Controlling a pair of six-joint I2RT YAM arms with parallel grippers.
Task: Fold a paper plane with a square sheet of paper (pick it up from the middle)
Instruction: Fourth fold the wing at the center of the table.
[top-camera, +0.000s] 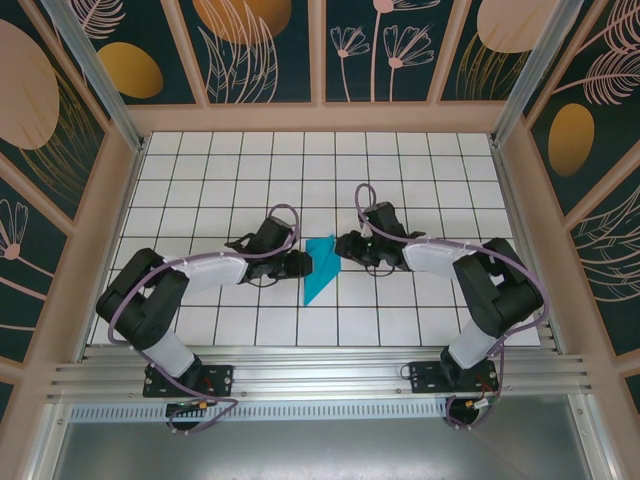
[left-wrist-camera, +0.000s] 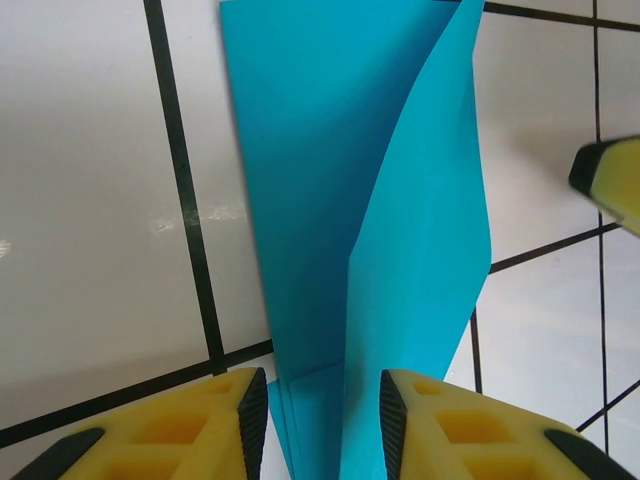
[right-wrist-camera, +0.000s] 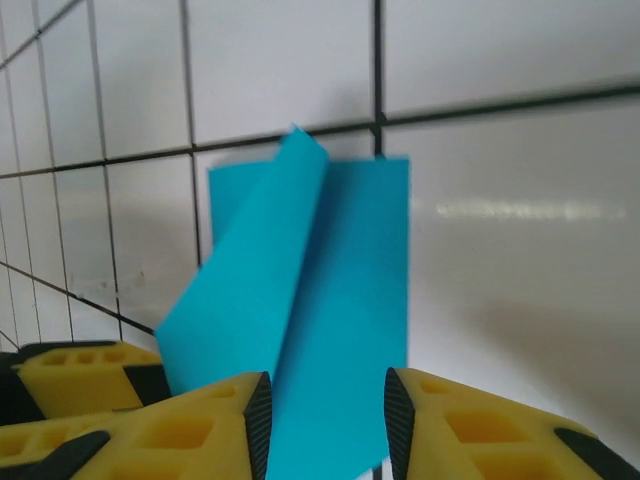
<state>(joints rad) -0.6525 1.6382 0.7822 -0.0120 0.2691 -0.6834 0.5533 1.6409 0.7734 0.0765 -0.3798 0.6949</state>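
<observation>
Left gripper (top-camera: 302, 264) and right gripper (top-camera: 343, 245) straddle folded paper (top-camera: 322, 272) on gridded table (top-camera: 400, 170).

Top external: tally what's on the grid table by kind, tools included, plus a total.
Folded teal paper: 1
Tools: 2 (left tool, right tool), one at each side of the paper
Total: 3
</observation>
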